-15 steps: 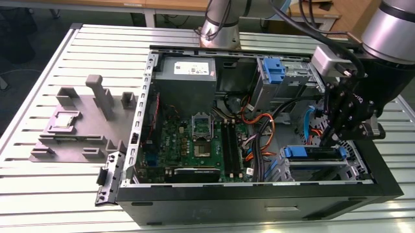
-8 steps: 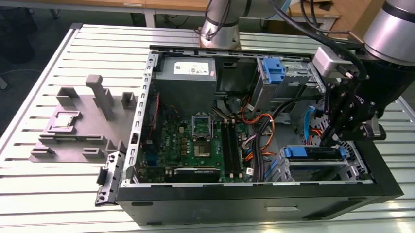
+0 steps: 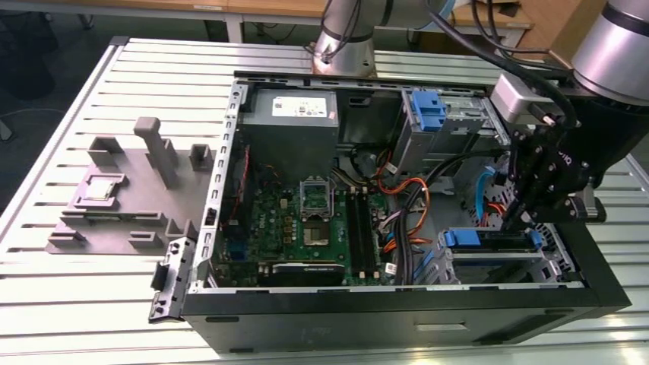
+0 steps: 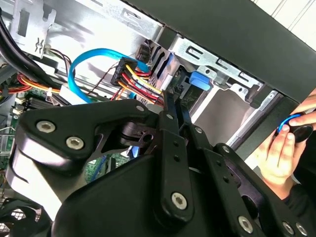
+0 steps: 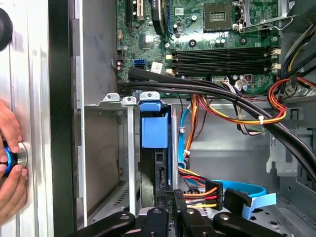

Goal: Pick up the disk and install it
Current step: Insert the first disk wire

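I have the gripper (image 3: 517, 217) down inside the open computer case (image 3: 406, 319), at the drive cage (image 3: 497, 266) in the corner on the exterior view's right. The disk (image 3: 489, 239) sits edge-up in that cage, its blue rail end showing just below the fingertips; in the first wrist view the same blue tab (image 5: 154, 126) stands above the dark edge of the drive, in the slot between the metal cage walls. The gripper's fingers (image 5: 178, 210) meet around the drive's rear edge there, and in the second wrist view the black linkage (image 4: 173, 163) draws to a narrow point at the slot, so I read the hand as clamped on the disk. A bundle of red, yellow and black power wires (image 5: 202, 195) and a light blue flat cable (image 5: 247, 190) lie just beside the fingers. A person's hand (image 5: 11, 158) rests on a blue-ringed button outside the case wall.
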Tool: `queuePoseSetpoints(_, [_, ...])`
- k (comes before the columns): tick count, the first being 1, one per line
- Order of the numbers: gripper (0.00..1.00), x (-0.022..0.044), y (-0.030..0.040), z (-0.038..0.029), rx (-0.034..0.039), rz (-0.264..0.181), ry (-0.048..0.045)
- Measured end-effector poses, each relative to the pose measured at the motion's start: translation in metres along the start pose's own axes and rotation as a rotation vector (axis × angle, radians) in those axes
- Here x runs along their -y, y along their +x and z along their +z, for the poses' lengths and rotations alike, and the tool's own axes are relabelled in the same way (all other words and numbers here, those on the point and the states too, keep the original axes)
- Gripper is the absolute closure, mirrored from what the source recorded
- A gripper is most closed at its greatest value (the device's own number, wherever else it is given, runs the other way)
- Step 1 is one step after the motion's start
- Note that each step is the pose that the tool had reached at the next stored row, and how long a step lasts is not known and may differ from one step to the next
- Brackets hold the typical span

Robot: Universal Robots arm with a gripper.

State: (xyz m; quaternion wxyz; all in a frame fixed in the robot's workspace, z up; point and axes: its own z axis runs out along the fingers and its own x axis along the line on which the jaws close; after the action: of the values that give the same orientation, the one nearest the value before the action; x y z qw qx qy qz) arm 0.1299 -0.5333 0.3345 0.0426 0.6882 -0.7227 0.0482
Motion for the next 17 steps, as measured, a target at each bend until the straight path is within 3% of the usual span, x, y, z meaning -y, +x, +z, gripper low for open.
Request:
queuePoseSetpoints(9, [0.84,0.0002,0.0039,0.0005,0.0106,0.016,-0.0025])
queuePoseSetpoints(17, [0.84,0.0005,0.0061,0.0009,0.0116,0.026,-0.0038])
